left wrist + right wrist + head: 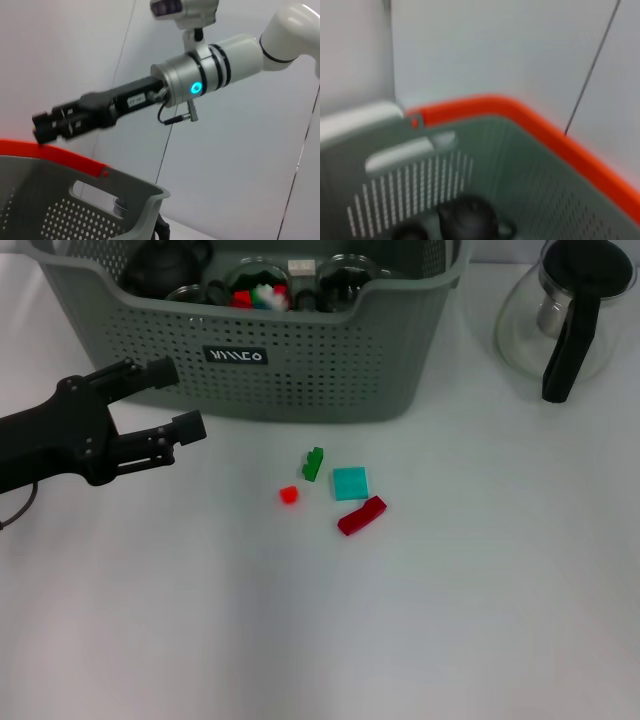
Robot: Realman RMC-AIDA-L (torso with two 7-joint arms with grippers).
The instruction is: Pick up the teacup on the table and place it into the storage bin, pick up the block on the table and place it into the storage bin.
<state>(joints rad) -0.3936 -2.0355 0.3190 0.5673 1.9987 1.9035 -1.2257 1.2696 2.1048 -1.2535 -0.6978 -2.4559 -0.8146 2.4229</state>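
Observation:
The grey-green storage bin (300, 370) stands at the back of the table; its wall also shows in the left wrist view (100, 200) and the right wrist view (530, 165). Inside it lie a black teapot (165, 265), round cup-like vessels (345, 278) and small coloured pieces (262, 295). No teacup stands on the table. On the table lie a green block (313, 464), a small red block (289, 494), a teal block (350, 483) and a dark red block (361, 516). My left gripper (180, 400) hangs open and empty by the bin's front left. My right gripper (42, 127) hovers above the bin.
A glass carafe (560, 315) with a black handle stands at the back right. An orange rim (50, 152) runs behind the bin's far wall. The teapot (467, 220) shows at the bin's bottom in the right wrist view.

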